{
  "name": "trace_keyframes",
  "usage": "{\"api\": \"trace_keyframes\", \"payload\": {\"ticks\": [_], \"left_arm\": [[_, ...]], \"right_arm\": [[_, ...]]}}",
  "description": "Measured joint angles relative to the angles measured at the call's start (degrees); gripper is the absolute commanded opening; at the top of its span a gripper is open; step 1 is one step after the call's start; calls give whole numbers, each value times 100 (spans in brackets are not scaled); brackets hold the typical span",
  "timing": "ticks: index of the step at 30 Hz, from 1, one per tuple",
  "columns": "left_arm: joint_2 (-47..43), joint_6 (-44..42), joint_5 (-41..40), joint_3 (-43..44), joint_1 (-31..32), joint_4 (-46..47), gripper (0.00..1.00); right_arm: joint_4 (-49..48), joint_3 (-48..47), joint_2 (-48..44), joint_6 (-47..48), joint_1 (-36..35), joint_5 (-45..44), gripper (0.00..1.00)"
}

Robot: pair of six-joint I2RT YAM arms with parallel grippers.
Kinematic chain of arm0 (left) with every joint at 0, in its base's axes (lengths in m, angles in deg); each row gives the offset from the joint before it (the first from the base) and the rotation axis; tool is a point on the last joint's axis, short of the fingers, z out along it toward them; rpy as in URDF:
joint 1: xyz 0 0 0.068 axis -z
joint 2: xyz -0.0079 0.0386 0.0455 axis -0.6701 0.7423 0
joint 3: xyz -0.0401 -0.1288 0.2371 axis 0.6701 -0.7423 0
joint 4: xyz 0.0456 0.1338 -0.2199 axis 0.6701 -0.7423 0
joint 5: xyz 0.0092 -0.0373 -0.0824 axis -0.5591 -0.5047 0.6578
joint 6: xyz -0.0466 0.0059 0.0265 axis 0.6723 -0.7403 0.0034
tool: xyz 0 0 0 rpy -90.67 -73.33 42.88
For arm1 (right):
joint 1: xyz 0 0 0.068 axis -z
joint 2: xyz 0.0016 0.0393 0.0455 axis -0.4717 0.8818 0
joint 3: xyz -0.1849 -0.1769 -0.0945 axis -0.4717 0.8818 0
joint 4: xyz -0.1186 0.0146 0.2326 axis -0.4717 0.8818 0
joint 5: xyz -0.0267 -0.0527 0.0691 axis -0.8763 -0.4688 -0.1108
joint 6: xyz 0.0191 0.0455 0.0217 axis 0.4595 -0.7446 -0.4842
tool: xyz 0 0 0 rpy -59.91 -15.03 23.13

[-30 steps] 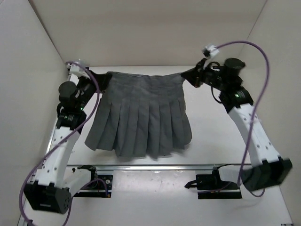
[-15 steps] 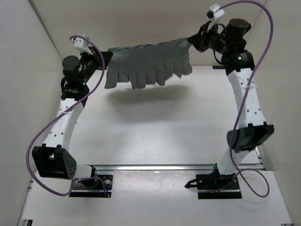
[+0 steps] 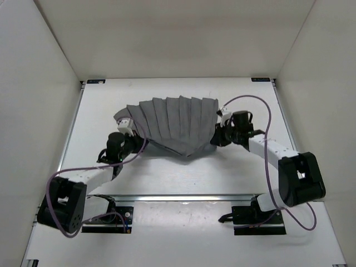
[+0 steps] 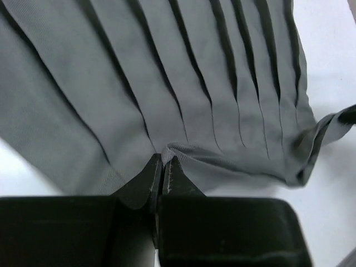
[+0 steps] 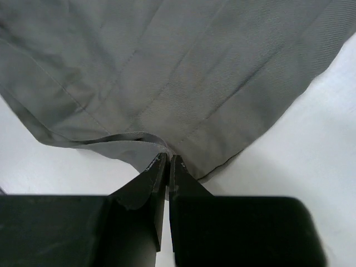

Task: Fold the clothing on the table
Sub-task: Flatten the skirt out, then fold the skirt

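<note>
The dark grey pleated clothing (image 3: 175, 119) lies fanned out on the white table (image 3: 167, 175), narrowing to a point at its near edge. At the garment's near left edge, my left gripper (image 3: 137, 141) is shut on a raised fold of the clothing (image 4: 167, 83), the cloth pinched between its tips (image 4: 164, 159). My right gripper (image 3: 216, 137) is at the near right edge. It is shut on the waist edge of the clothing (image 5: 167, 67), which bunches at its tips (image 5: 168, 158). Both arms lie low over the table.
White walls enclose the table on three sides. A metal rail (image 3: 194, 196) crosses in front of the arm bases. Small black brackets (image 3: 95, 81) mark the far corners. Purple cables (image 3: 267, 119) loop off both wrists.
Both grippers came down from high at the far side toward the near middle, still holding the clothing. The garment went from hanging in the air to lying fanned on the table.
</note>
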Motion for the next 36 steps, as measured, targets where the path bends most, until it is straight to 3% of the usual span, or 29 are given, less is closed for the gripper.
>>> {"api": "trace_keyframes", "payload": {"ticks": [6,10,14,19,24,27,36], "left_arm": [[-1364,415,-435,-901,564,269,12],[-2435,713,-592,-1635,588,468,6],[-3722,802,-673,-1908,413,-111,1],[-5287,824,-688,-1902,328,-734,0],[-5381,837,-632,-1899,328,-1331,0],[-5217,796,-667,-1899,321,-1665,0],[-4098,732,-1204,-1224,-17,-2658,0]], "right_arm": [[-721,1419,-1480,-356,-785,-588,0],[-1207,2308,-2557,-525,-1134,-876,0],[-1176,2861,-3390,-621,-1698,-1353,0],[-992,2883,-4164,-761,-2319,-1862,0],[-846,2898,-4935,-841,-2527,-2157,0],[-778,2857,-4953,-839,-2194,-1956,0],[-857,1738,-3134,-452,-1187,-935,0]]}}
